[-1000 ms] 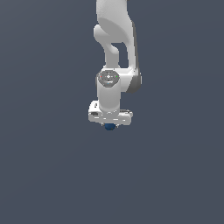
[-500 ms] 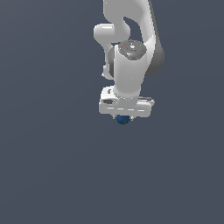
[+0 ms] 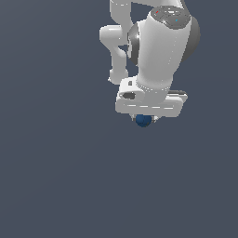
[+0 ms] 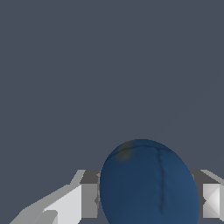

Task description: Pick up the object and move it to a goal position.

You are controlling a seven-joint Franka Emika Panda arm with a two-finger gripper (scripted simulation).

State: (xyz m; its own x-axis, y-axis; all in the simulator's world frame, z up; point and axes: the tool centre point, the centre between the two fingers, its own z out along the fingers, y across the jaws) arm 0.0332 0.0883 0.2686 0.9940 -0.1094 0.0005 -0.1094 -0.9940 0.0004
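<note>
Ball [image 3: 143, 121] between claw [image 3: 145, 119] fingers [image 4: 74, 203]

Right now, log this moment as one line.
phase: carry | gripper: shut on blue ball | ball: held between fingers | goal marker: not visible

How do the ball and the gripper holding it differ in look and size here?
Colour: the ball is dark blue, the gripper white and grey. Shape: the ball is round and smooth, the gripper blocky with flat fingers. Size: in the exterior view the ball is much smaller than the gripper body above it. Shared: they touch, the ball sitting between the fingers.
</note>
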